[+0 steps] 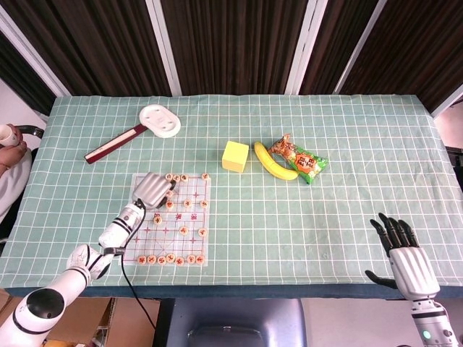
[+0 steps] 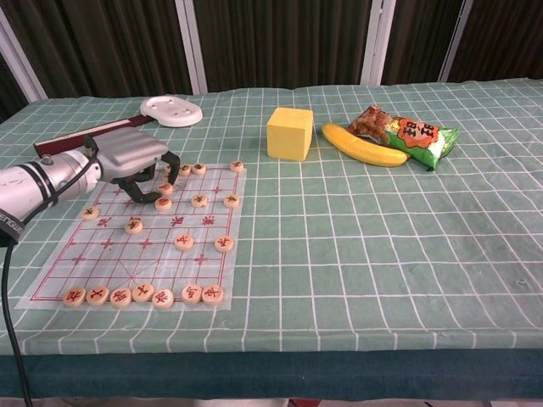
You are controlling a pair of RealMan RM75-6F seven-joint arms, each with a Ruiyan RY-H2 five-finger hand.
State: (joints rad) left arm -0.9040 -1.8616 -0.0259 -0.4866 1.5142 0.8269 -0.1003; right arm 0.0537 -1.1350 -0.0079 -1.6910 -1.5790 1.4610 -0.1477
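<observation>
A clear Chinese chess board sheet (image 1: pixel 189 217) lies on the green checked cloth, with round wooden pieces scattered on it and a row of pieces (image 2: pixel 140 294) along its near edge. My left hand (image 2: pixel 131 159) hangs over the board's far left corner, fingers curled down among the pieces there. Its fingertips touch or nearly touch a piece (image 2: pixel 163 203); whether one is pinched is hidden. In the head view the left hand (image 1: pixel 152 189) covers that same corner. My right hand (image 1: pixel 405 256) hangs above the table's front right edge, fingers spread, holding nothing.
A yellow cube (image 2: pixel 289 133), a banana (image 2: pixel 363 145) and a green snack bag (image 2: pixel 407 131) lie behind the board, to the right. A white oval paddle with a dark red handle (image 1: pixel 159 119) lies at the back left. A person's hand (image 1: pixel 7 137) shows at the left edge.
</observation>
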